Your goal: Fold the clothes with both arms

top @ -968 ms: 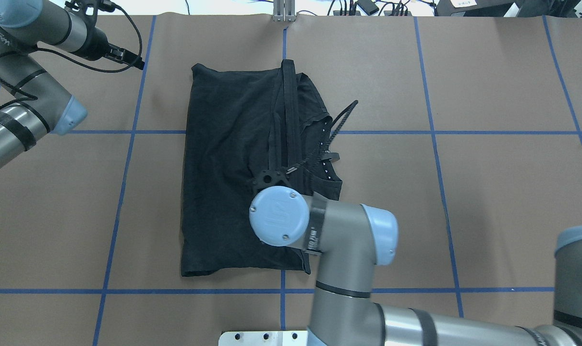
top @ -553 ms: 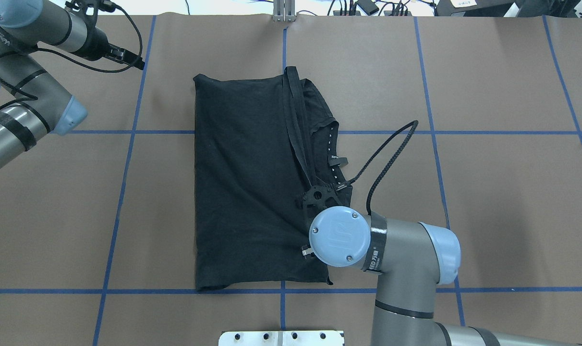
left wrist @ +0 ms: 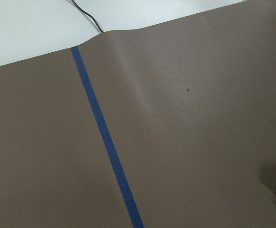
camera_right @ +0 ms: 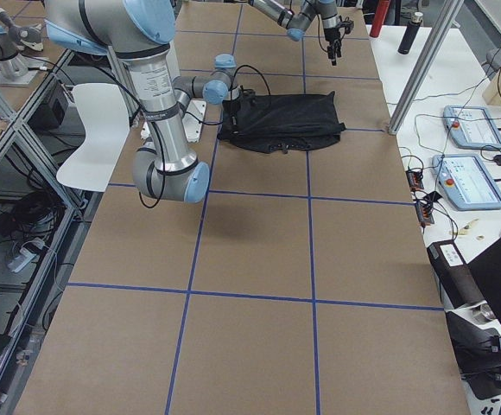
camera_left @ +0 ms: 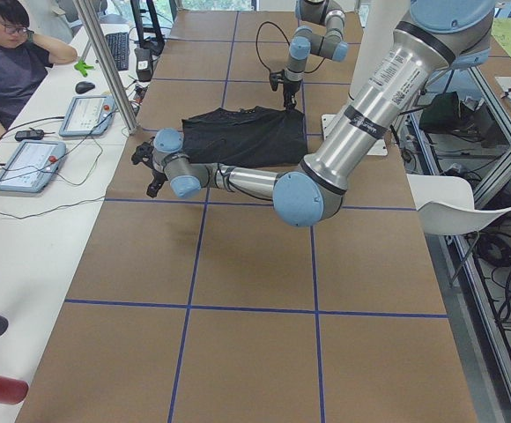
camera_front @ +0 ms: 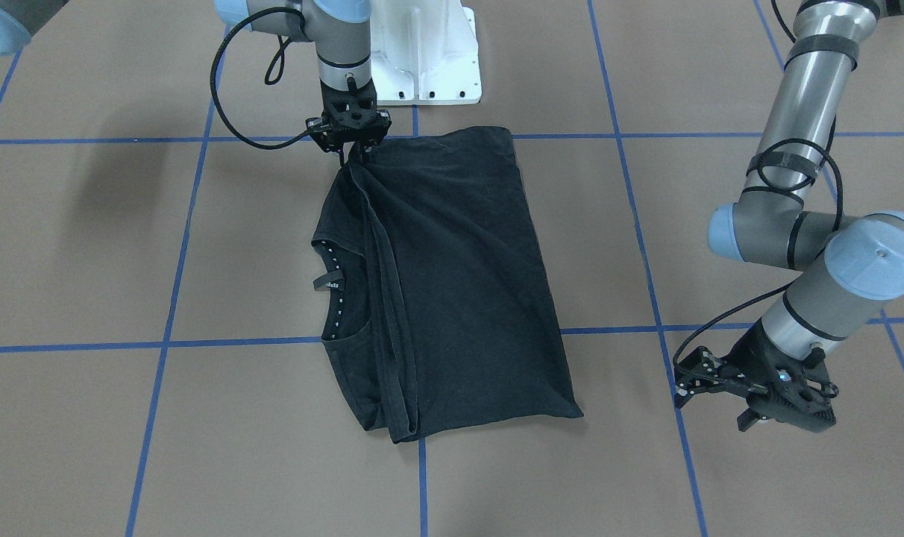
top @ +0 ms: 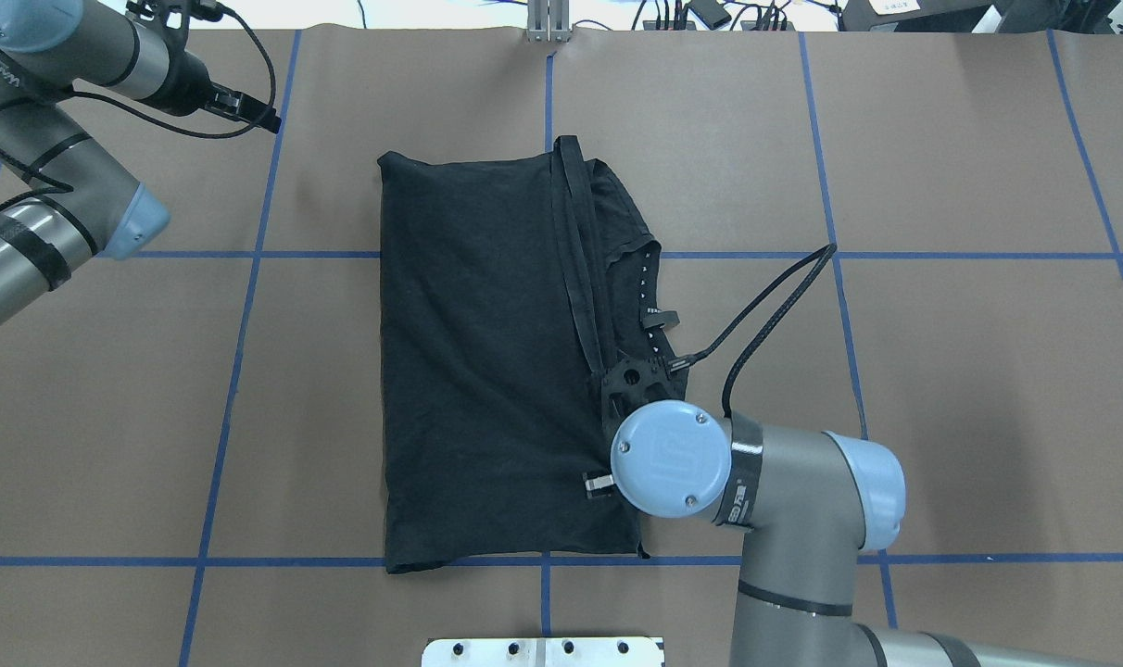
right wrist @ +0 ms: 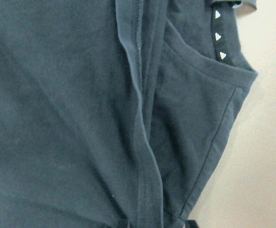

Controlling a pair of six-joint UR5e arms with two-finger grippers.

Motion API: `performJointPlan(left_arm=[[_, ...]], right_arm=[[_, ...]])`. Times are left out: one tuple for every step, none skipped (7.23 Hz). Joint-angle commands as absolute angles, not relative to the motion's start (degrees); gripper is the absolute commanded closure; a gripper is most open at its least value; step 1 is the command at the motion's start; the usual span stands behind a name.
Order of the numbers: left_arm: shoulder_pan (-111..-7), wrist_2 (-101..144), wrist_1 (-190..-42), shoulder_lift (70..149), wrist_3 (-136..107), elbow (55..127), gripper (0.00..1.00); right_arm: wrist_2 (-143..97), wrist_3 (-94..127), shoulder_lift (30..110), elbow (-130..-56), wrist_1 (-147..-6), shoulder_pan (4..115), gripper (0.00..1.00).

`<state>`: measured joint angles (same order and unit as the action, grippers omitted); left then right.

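Bare brown table spreads wide on the robot's right of the folded T-shirt, with a narrower bare strip on its left. The right arm hangs over the shirt's near right corner, its cable looping outward. The left gripper sits well apart at the far left. The white pedestal base stands near the shirt's robot-side edge.

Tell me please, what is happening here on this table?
A two-armed robot is folding a black T-shirt on a brown table. The right gripper is opening, letting go of the shirt's folded-over edge at the end nearest the robot's base, and the cloth is drawn up toward it. The shirt lies partly folded, its collar showing at one side. The left gripper hangs over bare table, away from the shirt, holding nothing.
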<state>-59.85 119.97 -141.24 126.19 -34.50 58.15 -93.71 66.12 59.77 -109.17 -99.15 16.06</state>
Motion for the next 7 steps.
performJointPlan(left_arm=[[-59.3, 120.1, -141.2, 126.2, -38.1, 59.0, 0.00], [-57.2, 120.0, -141.2, 126.1, -42.1, 61.0, 0.00], [-56.6, 120.0, -141.2, 125.2, -48.8, 63.6, 0.00], [-54.3, 120.0, -141.2, 122.5, -53.7, 68.3, 0.00], [-51.4, 120.0, -141.2, 118.3, -59.1, 75.3, 0.00], [-47.9, 119.8, -141.2, 114.4, -66.3, 81.9, 0.00], [-43.9, 119.0, -141.2, 111.4, -73.0, 87.5, 0.00]], right_arm=[[-98.2, 66.4, 59.0, -109.2, -99.1, 22.2, 0.00], [-99.6, 70.9, 58.9, -109.4, -99.0, 24.0, 0.00], [-99.6, 79.4, 59.4, -109.3, -95.9, 24.3, 0.00], [-99.5, 84.8, 61.1, -109.3, -90.2, 24.3, 0.00], [-99.3, 90.6, 63.5, -109.7, -86.6, 24.3, 0.01], [-98.6, 94.9, 65.2, -110.5, -84.6, 24.3, 0.01], [-97.7, 99.0, 66.4, -112.2, -84.6, 24.2, 0.01]])
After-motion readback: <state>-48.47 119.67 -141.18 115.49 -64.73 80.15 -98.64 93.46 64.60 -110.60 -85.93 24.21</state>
